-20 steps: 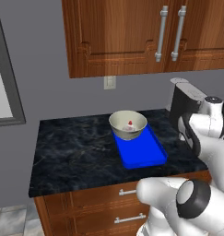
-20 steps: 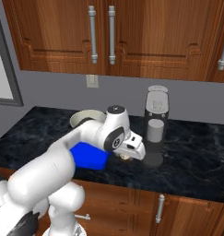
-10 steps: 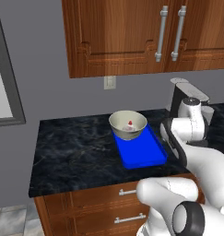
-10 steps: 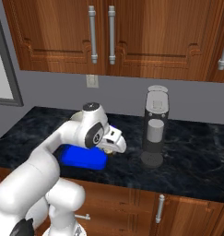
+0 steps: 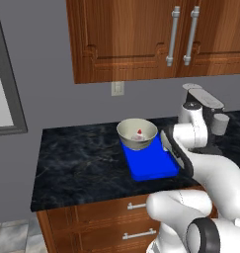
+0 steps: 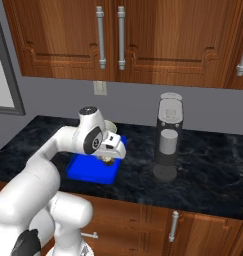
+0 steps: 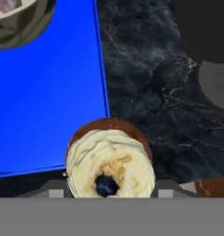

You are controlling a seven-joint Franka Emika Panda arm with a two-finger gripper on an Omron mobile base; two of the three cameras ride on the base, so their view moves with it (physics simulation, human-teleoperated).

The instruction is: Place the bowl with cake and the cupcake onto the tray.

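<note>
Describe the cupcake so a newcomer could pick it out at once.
Start at the dark marble counter and find the bright blue tray with the cream bowl at its far end. Over the tray's right edge, the tool holds the cupcake. It is brown with a swirled pale top and a dark dot, unlike the white-pink cake in the bowl.

The blue tray lies on the dark marbled counter, reaching toward its front edge. The bowl sits on the tray's far end, holding the cake. The white arm stands over the tray's right side.
</note>
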